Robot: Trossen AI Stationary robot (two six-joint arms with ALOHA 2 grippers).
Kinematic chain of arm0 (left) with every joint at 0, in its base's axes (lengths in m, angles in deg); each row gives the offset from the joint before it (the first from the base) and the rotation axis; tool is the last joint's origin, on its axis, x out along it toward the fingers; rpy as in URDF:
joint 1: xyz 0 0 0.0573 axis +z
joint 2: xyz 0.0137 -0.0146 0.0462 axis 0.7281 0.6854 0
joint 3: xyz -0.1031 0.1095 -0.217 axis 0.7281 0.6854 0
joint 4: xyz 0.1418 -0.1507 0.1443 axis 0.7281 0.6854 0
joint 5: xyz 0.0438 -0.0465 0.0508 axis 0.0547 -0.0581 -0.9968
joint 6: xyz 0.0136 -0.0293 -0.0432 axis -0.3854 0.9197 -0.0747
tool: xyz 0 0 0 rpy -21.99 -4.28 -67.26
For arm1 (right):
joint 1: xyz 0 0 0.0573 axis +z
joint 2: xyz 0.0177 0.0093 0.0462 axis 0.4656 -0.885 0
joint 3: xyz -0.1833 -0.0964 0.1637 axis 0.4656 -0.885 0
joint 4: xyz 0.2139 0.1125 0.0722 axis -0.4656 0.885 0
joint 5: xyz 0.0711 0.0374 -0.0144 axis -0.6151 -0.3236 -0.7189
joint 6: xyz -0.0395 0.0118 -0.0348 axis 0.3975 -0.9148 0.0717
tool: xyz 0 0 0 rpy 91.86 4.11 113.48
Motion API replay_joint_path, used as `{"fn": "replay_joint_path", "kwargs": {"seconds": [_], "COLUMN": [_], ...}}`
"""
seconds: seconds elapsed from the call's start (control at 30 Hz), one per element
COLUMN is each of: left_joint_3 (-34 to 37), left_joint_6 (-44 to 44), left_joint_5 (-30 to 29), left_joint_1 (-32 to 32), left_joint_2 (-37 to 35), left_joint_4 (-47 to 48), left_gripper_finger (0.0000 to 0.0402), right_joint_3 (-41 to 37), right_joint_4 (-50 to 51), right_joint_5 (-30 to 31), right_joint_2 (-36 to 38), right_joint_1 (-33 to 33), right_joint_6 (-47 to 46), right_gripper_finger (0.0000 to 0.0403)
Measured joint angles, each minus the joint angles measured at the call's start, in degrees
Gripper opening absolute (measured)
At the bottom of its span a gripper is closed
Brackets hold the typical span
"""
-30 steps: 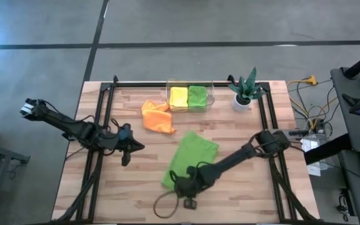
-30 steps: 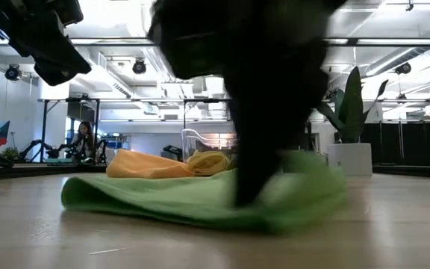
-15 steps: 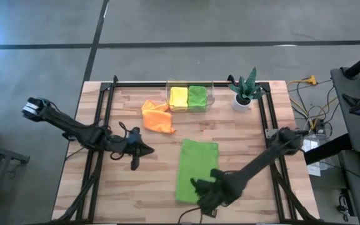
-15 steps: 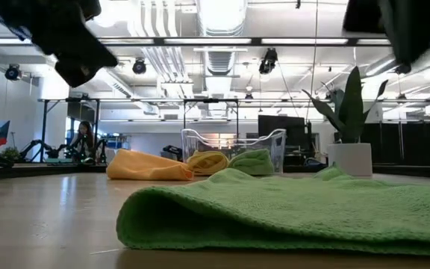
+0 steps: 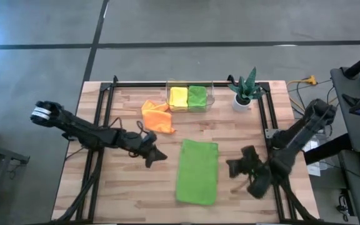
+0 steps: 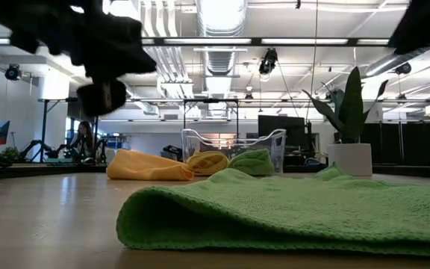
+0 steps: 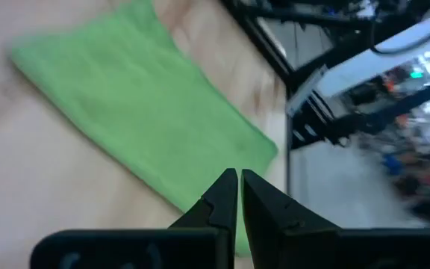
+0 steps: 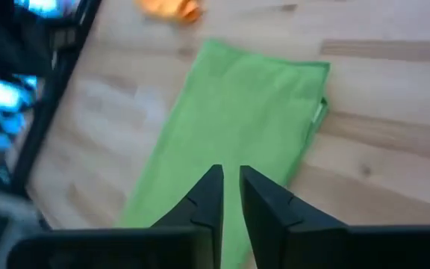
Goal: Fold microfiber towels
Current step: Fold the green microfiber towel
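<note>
Lime green towel [image 5: 197, 171] lies folded once, centre frame; orange towel [image 5: 157, 116] unfolded, two binned [image 5: 189, 97]. My left gripper [image 5: 157, 156] shut and empty; right gripper [image 5: 233, 168] nearly closed, empty.

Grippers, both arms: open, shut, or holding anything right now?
Left gripper: shut, holding nothing, above the table beside the green towel.
Right gripper: shut, empty, off the towel's other side.

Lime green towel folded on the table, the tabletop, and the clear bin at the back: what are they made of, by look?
Lime green towel: soft knit or microfiber cloth; nubby, matte pile in the low view.
Tabletop: pale wood planks, probably butcher block; visible grain and strip joints.
Clear bin: likely transparent plastic; see-through, glossy rim.
</note>
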Motion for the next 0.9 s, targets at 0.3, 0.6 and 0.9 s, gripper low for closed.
{"fn": "replay_joint_path", "kwargs": {"seconds": [0.3,0.6,0.9], "left_joint_3": [-0.36,-0.33,-5.18], "left_joint_6": [7.86,16.77,18.28], "left_joint_5": [5.99,14.06,16.33], "left_joint_1": [9.72,18.08,19.05], "left_joint_2": [13.43,21.96,28.13], "left_joint_4": [-18.28,-18.23,-18.52], "left_gripper_finger": [0.0033,0.0155,0.0210], "right_joint_3": [-26.85,-36.11,-34.21], "right_joint_4": [-32.11,-39.63,-40.20], "right_joint_5": [-6.87,-19.16,-25.78], "right_joint_2": [12.71,17.74,14.51], "right_joint_1": [-11.52,-21.04,-30.01], "right_joint_6": [-1.65,5.73,17.37], "right_gripper_finger": [0.0151,0.0226,0.0231]}}
